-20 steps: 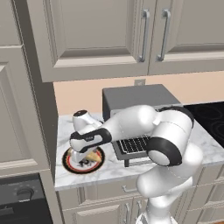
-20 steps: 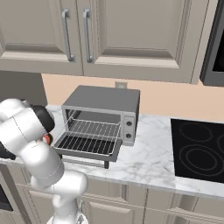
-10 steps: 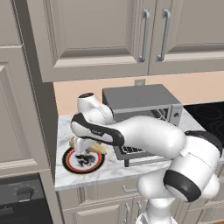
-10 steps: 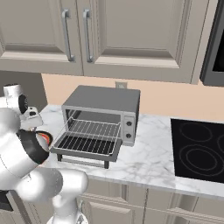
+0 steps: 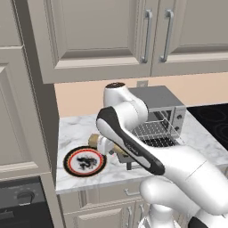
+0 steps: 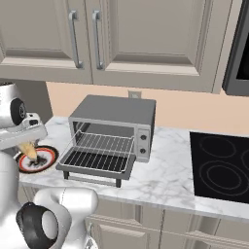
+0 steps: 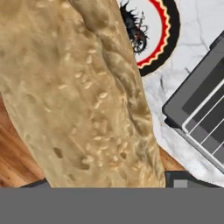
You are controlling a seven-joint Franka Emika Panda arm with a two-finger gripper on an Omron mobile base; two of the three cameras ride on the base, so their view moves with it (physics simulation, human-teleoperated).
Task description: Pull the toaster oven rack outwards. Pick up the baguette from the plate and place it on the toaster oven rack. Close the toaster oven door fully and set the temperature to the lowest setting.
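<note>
Above left end of marble counter, your pincer [image 6: 29, 148] grasps short tan-brown crusty baguette [image 7: 78, 100], lifted clear of round white plate with black rim and red ring inside it; jaws wide around loaf. Crust rough, seeded, matte. Plate just beside open dark grey door with glass window [image 6: 95, 165] of boxy dark grey metal toaster oven [image 6: 114, 124]. Silver wire rack [image 6: 104, 143] looks pulled out, bars thin, parallel. You have left: lay baguette on rack, shut door, turn temperature knob lowest.
</note>
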